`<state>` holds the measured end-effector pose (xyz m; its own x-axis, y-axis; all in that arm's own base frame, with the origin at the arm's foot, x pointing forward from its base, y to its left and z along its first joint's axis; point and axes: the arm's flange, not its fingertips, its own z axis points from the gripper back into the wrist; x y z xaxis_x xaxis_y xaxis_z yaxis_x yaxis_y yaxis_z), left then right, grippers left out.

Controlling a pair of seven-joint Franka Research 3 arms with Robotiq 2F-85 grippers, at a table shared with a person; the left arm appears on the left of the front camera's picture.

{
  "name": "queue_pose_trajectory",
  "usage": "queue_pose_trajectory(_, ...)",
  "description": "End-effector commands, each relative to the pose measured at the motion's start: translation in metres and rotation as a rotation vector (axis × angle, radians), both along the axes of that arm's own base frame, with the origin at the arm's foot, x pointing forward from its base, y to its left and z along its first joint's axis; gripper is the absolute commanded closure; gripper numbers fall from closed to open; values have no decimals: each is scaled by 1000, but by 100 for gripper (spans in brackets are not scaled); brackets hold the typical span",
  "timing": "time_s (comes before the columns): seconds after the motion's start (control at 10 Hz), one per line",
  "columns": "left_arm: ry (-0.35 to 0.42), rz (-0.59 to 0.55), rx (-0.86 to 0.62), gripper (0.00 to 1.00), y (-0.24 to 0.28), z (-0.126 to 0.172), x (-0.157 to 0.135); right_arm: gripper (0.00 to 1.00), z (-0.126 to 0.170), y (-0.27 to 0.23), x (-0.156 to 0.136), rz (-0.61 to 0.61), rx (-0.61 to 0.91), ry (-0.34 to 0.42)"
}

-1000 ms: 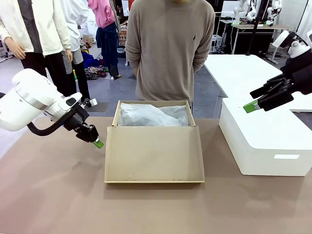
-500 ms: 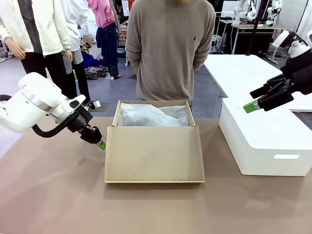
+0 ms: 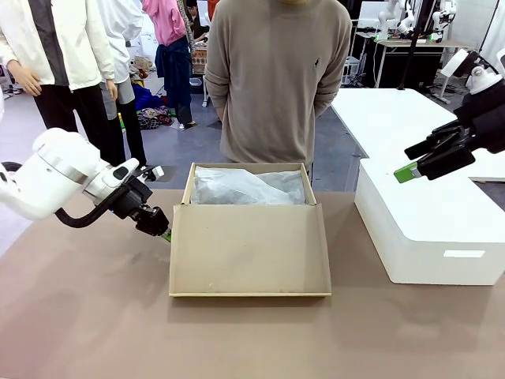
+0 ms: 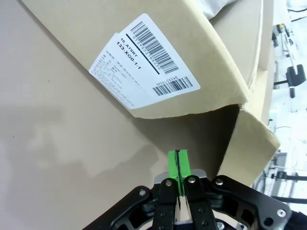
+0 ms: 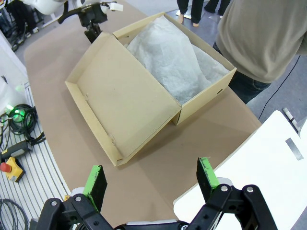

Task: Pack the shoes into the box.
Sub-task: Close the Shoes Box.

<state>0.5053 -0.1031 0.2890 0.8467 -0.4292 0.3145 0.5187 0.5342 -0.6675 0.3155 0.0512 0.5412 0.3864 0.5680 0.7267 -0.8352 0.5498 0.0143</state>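
In the front view we see the box point(image 3: 248, 229) in the middle of the brown table point(image 3: 95, 316). Its lid point(image 3: 249, 249) lies open toward us. White paper point(image 3: 245, 187) fills the inside, so we cannot see what is under it. A person point(image 3: 276, 79) stands right behind the box, and their hands are hidden behind their back. Our left gripper point(image 3: 163, 234) is pressed shut and holds nothing. Its tip is low at the left edge of the lid, and we cannot tell if it touches. Our right gripper point(image 3: 412, 170) hangs in the air over the white block point(image 3: 426, 229), well apart from the box. From this side it is hard to see how wide it is.

In the left wrist view we see the green pads point(image 4: 178, 165) squeezed flat together. They point at the side of the box point(image 4: 144, 57), just below a white label point(image 4: 144, 62) with bar codes. The small print is too tiny for us to read. The lid point(image 4: 247, 141) is cut off at the top.

In the right wrist view we look down on the whole box point(image 5: 144, 91) and its paper point(image 5: 172, 52). The right gripper point(image 5: 151, 182) is wide open and empty here. Far off, the left gripper point(image 5: 91, 33) is at the corner of the lid. The person point(image 5: 259, 38) is cut off at the top.
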Motion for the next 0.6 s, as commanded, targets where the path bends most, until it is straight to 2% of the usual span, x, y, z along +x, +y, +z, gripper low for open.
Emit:
queue_pose_trajectory(0.0,-13,0,-69,100,0,-3,5,0,0,1,2,14,18,-6)
queue_pose_trajectory(0.5,22,-24,-140,100,-6,-8,7,0,0,1,2,14,18,-6)
